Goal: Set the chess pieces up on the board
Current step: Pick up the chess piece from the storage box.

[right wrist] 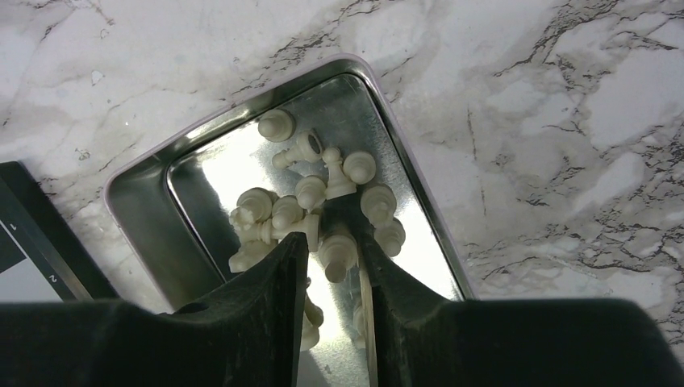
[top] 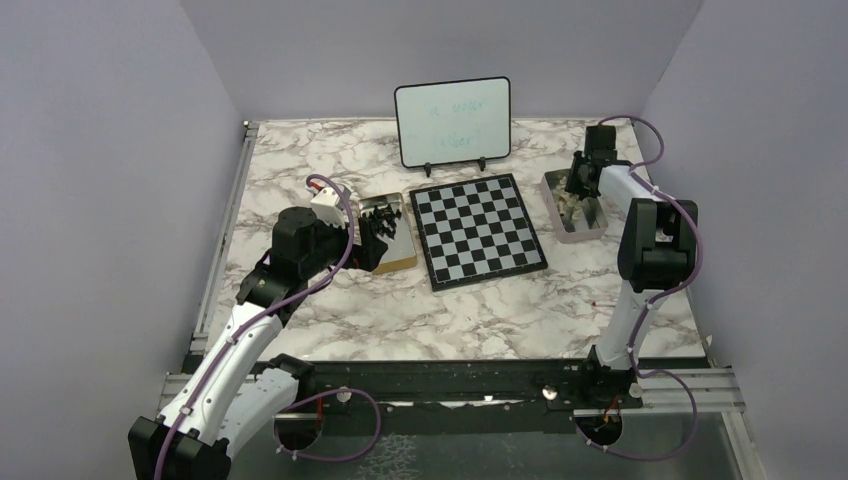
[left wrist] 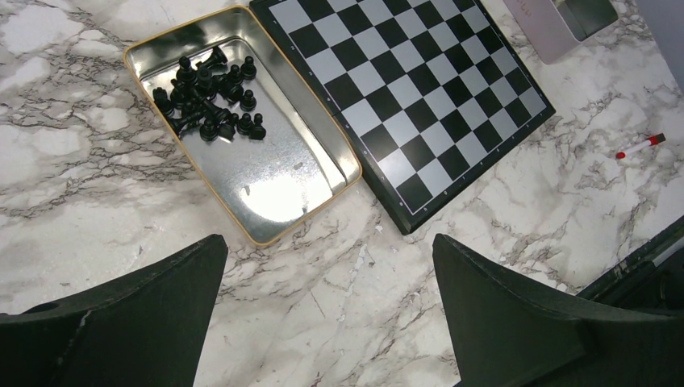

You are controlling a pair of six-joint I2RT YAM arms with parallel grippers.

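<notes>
Right wrist: fingers (right wrist: 266,322) partly hide chess pieces (right wrist: 310,192).

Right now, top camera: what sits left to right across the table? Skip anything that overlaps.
gold-rimmed tin → board → pale tin

The board (top: 477,230) is chequered black and grey, the chess pieces (right wrist: 310,192) black and creamy-white.

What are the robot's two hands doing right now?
Left gripper: open, empty.
Right gripper: fingers either side of a white piece in its tin; gripped or not, cannot tell.
</notes>
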